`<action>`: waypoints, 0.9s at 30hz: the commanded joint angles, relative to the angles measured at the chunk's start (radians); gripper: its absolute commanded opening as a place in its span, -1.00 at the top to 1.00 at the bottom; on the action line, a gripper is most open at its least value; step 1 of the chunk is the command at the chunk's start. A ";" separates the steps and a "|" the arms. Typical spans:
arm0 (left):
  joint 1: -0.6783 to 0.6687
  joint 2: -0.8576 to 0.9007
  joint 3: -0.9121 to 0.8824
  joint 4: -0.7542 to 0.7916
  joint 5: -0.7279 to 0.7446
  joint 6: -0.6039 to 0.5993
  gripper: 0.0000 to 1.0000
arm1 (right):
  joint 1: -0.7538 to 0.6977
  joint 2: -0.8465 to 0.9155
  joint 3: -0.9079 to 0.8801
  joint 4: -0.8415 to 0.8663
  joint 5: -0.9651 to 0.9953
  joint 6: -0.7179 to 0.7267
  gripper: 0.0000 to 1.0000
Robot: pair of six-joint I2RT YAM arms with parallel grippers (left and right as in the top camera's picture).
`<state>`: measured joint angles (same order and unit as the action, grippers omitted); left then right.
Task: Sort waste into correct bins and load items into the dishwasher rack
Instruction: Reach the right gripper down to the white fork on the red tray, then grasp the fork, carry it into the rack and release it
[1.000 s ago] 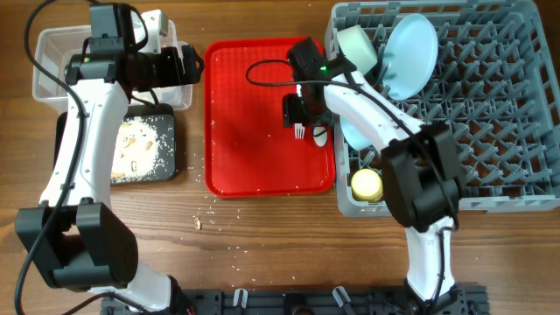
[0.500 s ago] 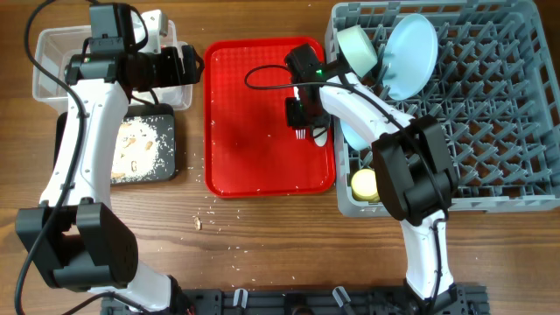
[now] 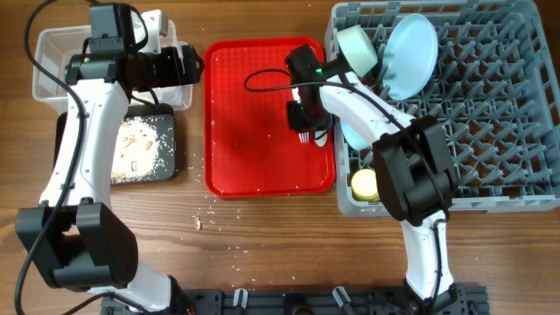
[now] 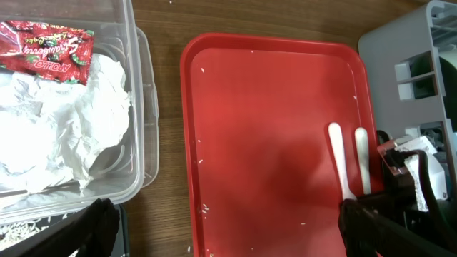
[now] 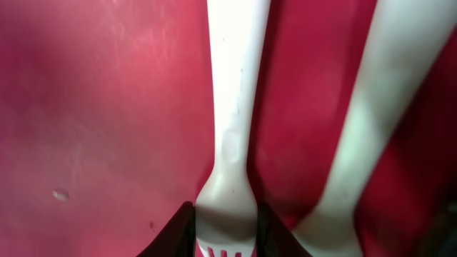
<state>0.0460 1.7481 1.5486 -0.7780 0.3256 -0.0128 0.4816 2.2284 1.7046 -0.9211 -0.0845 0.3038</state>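
Observation:
My right gripper [image 3: 302, 124] is low over the flat red serving tray [image 3: 254, 114], shut on the head of the white fork [image 3: 302, 134]. In the right wrist view its fingers [image 5: 227, 230] press both sides of the fork [image 5: 232, 128], with the white spoon [image 5: 378, 107] lying beside it. My left gripper [image 3: 187, 66] is open and empty by the clear tub [image 3: 42, 86], which holds the red wrapper [image 4: 46, 50] and white napkin [image 4: 64, 135]. Food scraps [image 3: 136, 144] lie in the black tray [image 3: 168, 171]. The rack [image 3: 490, 131] holds the plate [image 3: 411, 57], two bowls [image 3: 357, 48] and the yellow cup [image 3: 366, 184].
Crumbs [image 3: 199, 221] lie scattered on the wood table in front of the red tray. The rack's near wall stands right beside the fork and spoon. The black cable of the right arm loops over the tray's far half.
The right wrist has shifted slightly on the tray and settled over the fork's head. The left arm has not moved.

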 commanded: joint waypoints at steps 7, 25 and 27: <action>-0.004 -0.011 0.013 0.002 -0.006 0.005 -1.00 | -0.004 -0.356 0.044 -0.104 0.030 -0.121 0.63; -0.004 -0.011 0.013 0.002 -0.005 0.005 -1.00 | -0.243 -0.583 -0.182 -0.546 0.245 0.145 0.55; -0.004 -0.011 0.013 0.002 -0.005 0.005 -1.00 | -0.268 -0.583 -0.262 -0.529 0.245 0.165 0.55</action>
<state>0.0460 1.7481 1.5486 -0.7784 0.3256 -0.0128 0.2337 1.6455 1.4986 -1.4586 0.1390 0.4236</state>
